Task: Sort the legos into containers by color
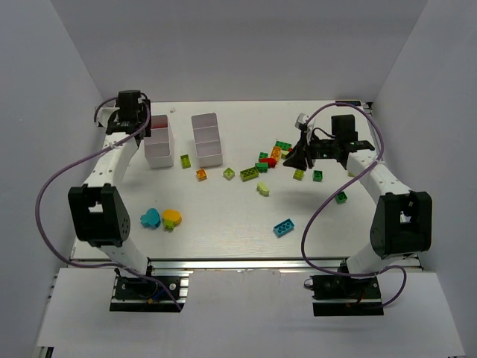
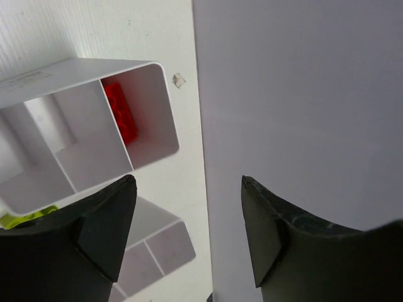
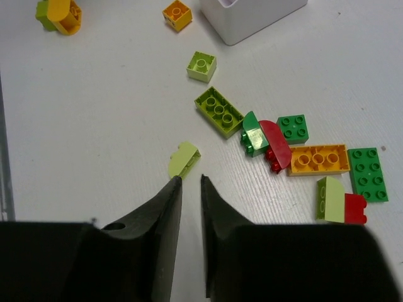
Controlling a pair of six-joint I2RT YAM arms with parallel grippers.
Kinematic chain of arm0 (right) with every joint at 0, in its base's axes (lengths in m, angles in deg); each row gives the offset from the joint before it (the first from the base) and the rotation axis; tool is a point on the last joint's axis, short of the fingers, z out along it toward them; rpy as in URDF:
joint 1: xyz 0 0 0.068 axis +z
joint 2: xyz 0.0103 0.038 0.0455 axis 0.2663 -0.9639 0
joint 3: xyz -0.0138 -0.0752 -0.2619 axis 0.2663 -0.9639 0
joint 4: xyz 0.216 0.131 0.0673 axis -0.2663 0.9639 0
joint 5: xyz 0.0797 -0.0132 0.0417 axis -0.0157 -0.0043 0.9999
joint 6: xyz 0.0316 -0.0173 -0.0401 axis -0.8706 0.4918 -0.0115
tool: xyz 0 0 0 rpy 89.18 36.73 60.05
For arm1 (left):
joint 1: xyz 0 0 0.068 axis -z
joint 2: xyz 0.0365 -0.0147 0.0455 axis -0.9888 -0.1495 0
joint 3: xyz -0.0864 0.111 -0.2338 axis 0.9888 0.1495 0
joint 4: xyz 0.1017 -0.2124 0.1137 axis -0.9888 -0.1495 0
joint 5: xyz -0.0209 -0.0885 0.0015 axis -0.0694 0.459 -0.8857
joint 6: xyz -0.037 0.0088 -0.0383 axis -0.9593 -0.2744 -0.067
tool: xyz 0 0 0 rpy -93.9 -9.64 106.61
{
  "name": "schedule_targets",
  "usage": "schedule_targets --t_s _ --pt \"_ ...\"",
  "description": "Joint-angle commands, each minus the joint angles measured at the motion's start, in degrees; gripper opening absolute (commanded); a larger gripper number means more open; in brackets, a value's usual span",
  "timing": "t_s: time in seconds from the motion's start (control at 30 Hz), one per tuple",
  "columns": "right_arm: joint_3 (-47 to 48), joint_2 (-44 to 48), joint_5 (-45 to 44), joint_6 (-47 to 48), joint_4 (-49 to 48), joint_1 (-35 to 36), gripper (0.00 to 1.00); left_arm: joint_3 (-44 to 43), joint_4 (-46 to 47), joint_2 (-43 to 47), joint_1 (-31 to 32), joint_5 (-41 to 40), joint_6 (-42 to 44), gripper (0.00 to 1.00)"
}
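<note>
**Left gripper** (image 2: 187, 184): the jaws stand wide apart with nothing between them. It is poised above the far end of the left-hand tray (image 2: 129, 63). A red brick (image 2: 119, 112) lies in that tray's end compartment. Judgement: this arm's deposit is done, and it is free for another pick.

**Right gripper** (image 3: 189, 179): the fingers are parted by a narrow gap only and grip nothing. It points down at the table (image 3: 94, 94) beside the loose pile. A lime-yellow sloped brick (image 3: 184, 158) lies just ahead of the fingertips, not touching them. Beyond it a lime flat brick (image 3: 218, 111), a green-and-red cluster (image 3: 264, 138) and an orange brick (image 3: 318, 158) sit close together.

**Overhead view:** the second tray (image 1: 206, 138) stands just beside the first at the far left. Most bricks lie scattered at centre and right, and a cyan brick (image 1: 283, 227) sits nearer the front.

**Judgement:** sorting is at an early stage, and the step in hand is the right arm's approach to a pick. The next move calls for:
- widening the jaws and centring them over the lime-yellow brick;
- descending and closing across its sides without disturbing neighbours;
- carrying it well across to a compartment kept for that colour.
</note>
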Motion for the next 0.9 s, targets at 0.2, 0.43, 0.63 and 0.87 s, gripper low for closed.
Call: schedule_targets --t_s 0.2,0.43,0.63,0.87 --pt "5.69 -6.17 -20.54 -5.77 -3.97 -0.41 0.89 22.40 21.95 21.34 0.08 15.97 32.52 0.78" --pt "25.63 -20.68 -23.04 11.00 16.31 -2.69 0.71 37.10 31.74 28.39 -1.68 44.62 34.91 0.51" --pt "41.73 -32.29 -22.86 27.98 37.86 -3.57 0.63 45.18 32.54 34.80 -1.68 48.44 35.00 0.58" --pt "36.55 -33.00 -25.40 36.53 35.16 -3.66 0.68 48.88 30.69 40.35 -1.68 48.88 35.97 0.67"
